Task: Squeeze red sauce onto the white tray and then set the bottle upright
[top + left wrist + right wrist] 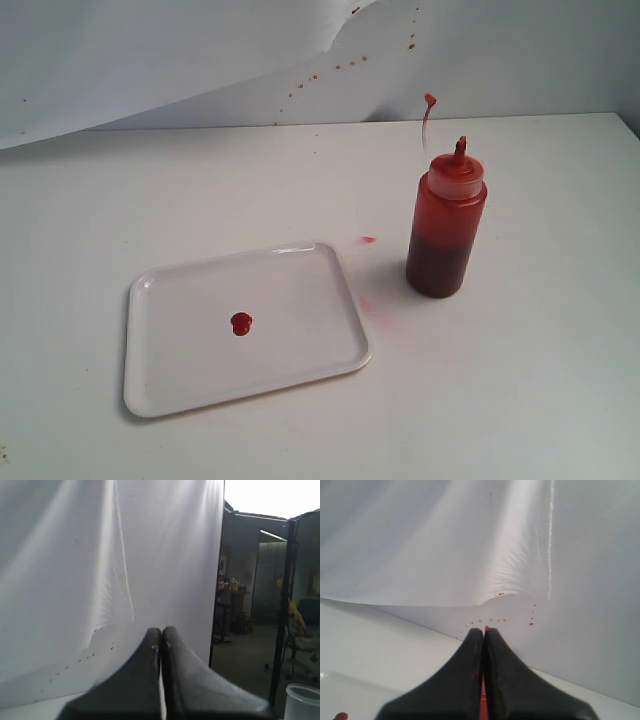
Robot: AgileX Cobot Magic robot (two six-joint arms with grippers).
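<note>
Nearest me, the white tray [290, 300] lies flat with a small blob of red sauce [241, 323] near its middle. Just off its far corner, not touching, the bottle [446, 235] stands upright on the table [540, 380]. Both the left claw [161, 630] and the right claw [484, 630] are pinched closed, empty and out of the scene. Both steps look done, so I'd say nothing more is called for.

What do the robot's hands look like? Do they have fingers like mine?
Each hand is a pincher with two fingers. The left gripper and the right gripper look alike: smooth, dull black, wide at the base and narrowing to rounded tips. The right one has the red bottle showing behind it. No cables, markings or arms are in view.
</note>
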